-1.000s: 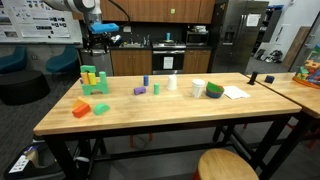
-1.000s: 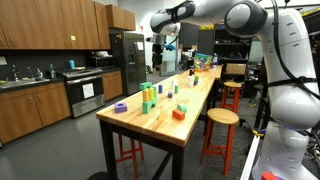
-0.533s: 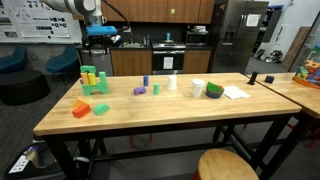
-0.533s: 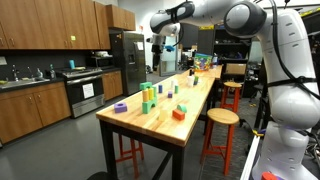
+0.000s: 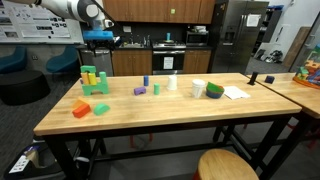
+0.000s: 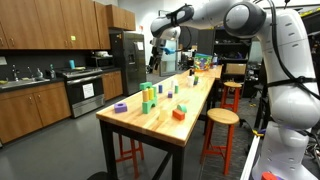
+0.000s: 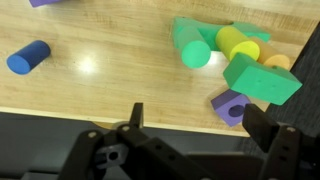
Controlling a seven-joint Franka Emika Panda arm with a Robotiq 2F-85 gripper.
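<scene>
While the arm hangs high over one end of the worktop, the pincer stands wide, its two fingers well apart with nothing between them. No contact with any item is observed.

Items nearest the pincer, per the wrist view: a cluster of foam blocks lying to the right on the wood. It comprises a green cylinder, a yellow cylinder, a green block and a purple block with a round hole, all touching or just beside one another. The purple block lies nearest the edge. A blue cylinder lies on its own, well apart to the left.

In an exterior view the same green-and-yellow cluster sits at the far left of the worktop, below the pincer.

Assessment: the work appears to be at the approach stage, before any grasp. The next move would call for shifting right over the cluster, settling on one block, then lowering with the fingers set either side of it without disturbing its neighbours.
</scene>
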